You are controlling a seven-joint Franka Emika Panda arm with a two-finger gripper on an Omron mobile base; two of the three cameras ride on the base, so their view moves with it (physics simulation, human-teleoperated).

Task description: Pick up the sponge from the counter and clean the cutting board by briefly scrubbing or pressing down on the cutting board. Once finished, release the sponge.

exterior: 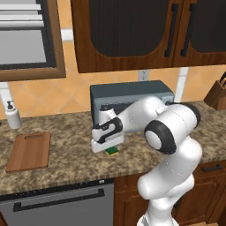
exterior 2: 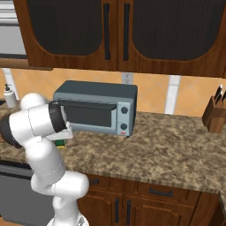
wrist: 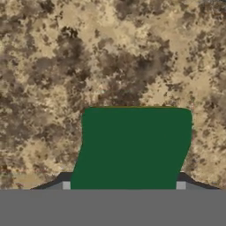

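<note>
The sponge (exterior: 112, 151), dark green on top with a yellow layer below, lies on the speckled granite counter (exterior: 66, 165) just in front of the toaster oven. My gripper (exterior: 106, 146) reaches down onto it from above. In the hand view the green sponge (wrist: 134, 148) sits between the two fingertips (wrist: 66, 185), which press against its sides, so the gripper (wrist: 123, 185) is shut on it. A sliver of the sponge (exterior 2: 60, 143) peeks out beside the arm in the right base view. The reddish-brown cutting board (exterior: 28, 151) lies flat at the counter's left, well apart from the gripper.
A grey toaster oven (exterior: 130, 95) stands right behind the gripper against the wall. A soap dispenser (exterior: 13, 114) is at the far left back, and a knife block (exterior: 218, 95) at the far right. Wall cupboards hang overhead; a dishwasher (exterior: 57, 205) sits below the counter.
</note>
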